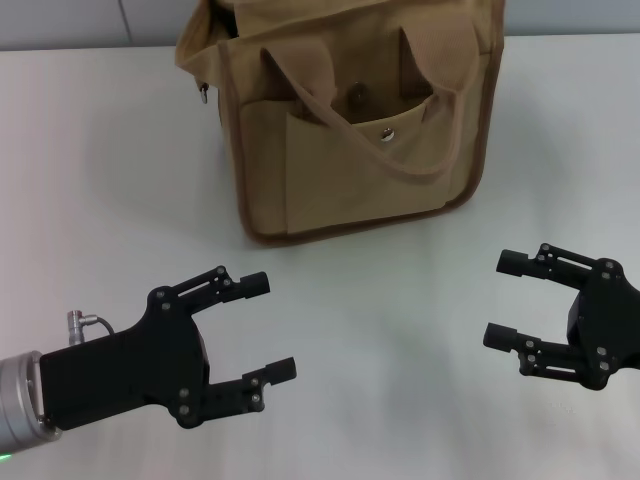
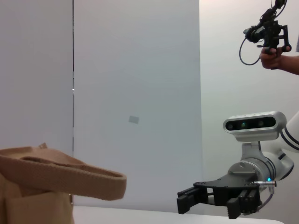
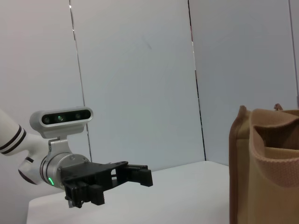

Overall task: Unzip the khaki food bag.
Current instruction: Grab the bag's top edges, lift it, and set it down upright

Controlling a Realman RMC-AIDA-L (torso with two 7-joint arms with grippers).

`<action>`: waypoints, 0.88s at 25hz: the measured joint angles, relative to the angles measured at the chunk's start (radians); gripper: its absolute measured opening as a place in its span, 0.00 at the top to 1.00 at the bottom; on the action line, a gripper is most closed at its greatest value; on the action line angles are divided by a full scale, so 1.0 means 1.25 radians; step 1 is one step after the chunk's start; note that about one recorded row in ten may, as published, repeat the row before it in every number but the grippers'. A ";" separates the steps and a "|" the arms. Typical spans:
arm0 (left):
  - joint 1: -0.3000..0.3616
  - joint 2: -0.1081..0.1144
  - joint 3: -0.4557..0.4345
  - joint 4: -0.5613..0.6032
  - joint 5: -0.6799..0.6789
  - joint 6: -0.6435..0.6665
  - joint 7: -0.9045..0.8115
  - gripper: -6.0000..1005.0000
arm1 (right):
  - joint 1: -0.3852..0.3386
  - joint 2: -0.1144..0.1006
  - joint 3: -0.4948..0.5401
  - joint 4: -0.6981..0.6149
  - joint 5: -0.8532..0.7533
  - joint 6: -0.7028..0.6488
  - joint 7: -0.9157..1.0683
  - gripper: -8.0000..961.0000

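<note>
White table (image 1: 90,150) fills our head view, the bag (image 1: 340,120) standing at its far middle; our left gripper (image 1: 270,328) and right gripper (image 1: 503,300) hover near us, both spread and empty, flanking it, likely ready to reach. Left wrist view shows a handle (image 2: 70,179) and the right gripper (image 2: 187,204) against grey wall; right wrist view shows the bag's corner (image 3: 243,163) and the left gripper (image 3: 135,177).

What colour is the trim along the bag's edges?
Darker brown trim on the khaki bag, clearest in the head view.

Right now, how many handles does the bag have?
2. One handle droops over the front pocket of the bag; the other sits at the back, near the top edge. Part of it is hidden.
</note>
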 joint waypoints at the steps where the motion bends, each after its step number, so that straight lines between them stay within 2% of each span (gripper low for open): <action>1: 0.000 0.000 0.000 0.000 0.000 0.000 0.000 0.21 | 0.000 0.000 0.000 0.000 0.000 0.000 0.000 0.19; 9: 0.005 -0.002 -0.031 -0.008 -0.005 0.001 0.028 0.23 | 0.002 0.000 0.001 0.001 0.000 0.000 -0.001 0.19; 10: 0.007 -0.004 -0.075 -0.030 -0.024 -0.006 0.054 0.23 | 0.001 0.000 0.002 0.002 0.000 0.001 -0.003 0.20; 11: 0.007 -0.004 -0.075 -0.030 -0.024 -0.006 0.054 0.23 | 0.001 0.000 0.002 0.002 0.000 0.001 -0.003 0.20; 14: 0.010 -0.004 -0.164 -0.085 -0.067 -0.033 0.118 0.24 | 0.000 0.000 0.002 0.007 0.000 0.007 -0.009 0.20; 15: 0.005 -0.005 -0.206 -0.114 -0.095 -0.068 0.140 0.25 | 0.000 0.000 0.000 0.010 0.000 0.013 -0.010 0.20; 16: 0.005 -0.005 -0.206 -0.114 -0.095 -0.068 0.140 0.25 | 0.000 0.000 0.000 0.010 0.000 0.013 -0.010 0.20; 22: -0.057 -0.008 -0.224 -0.163 -0.119 -0.168 0.145 0.27 | 0.003 0.001 0.000 0.011 0.000 0.021 -0.010 0.20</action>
